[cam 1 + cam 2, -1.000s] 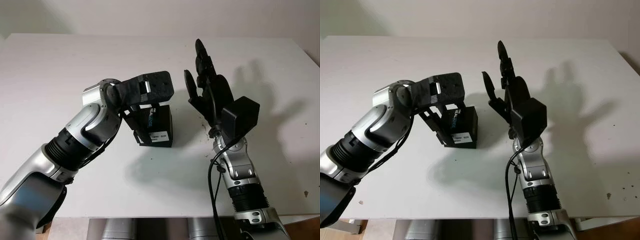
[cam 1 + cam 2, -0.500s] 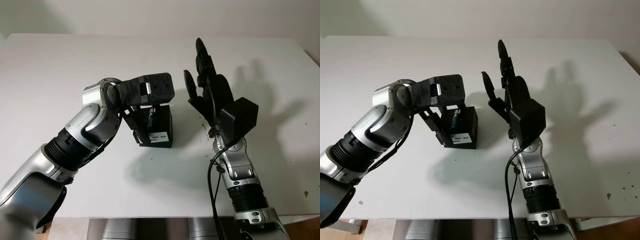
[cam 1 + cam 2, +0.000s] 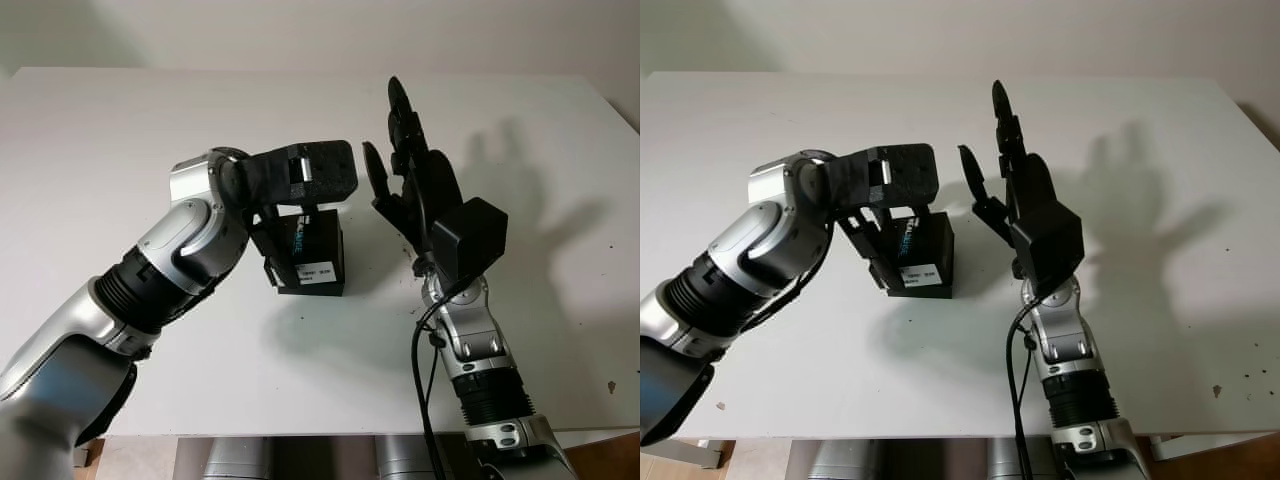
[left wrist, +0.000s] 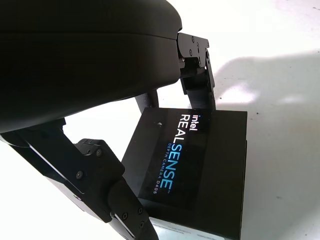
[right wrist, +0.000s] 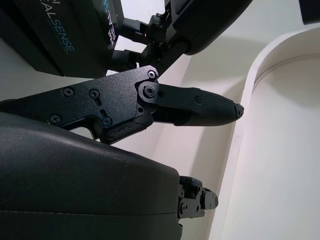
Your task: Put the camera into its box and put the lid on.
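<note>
The black camera box (image 3: 312,252) marked RealSense stands on the white table (image 3: 120,130) with its lid closed, the lettering (image 4: 187,150) facing up. My left hand (image 3: 285,228) hangs over the box. One finger (image 4: 196,75) meets the lid's far edge and another finger (image 4: 95,180) sits against its near left side, so the hand is shut around the box. My right hand (image 3: 390,150) is raised upright just right of the box, open, holding nothing and apart from the box. The camera itself is hidden.
The table's front edge (image 3: 300,436) runs close to both arms. Bare tabletop lies behind the box and to the far right, where the hand's shadow (image 3: 520,160) falls. A few dark specks (image 3: 1217,391) mark the front right corner.
The left hand's shell has shifted a little to the right over the box. The right hand has drifted slightly left towards it. The box stays in place.
</note>
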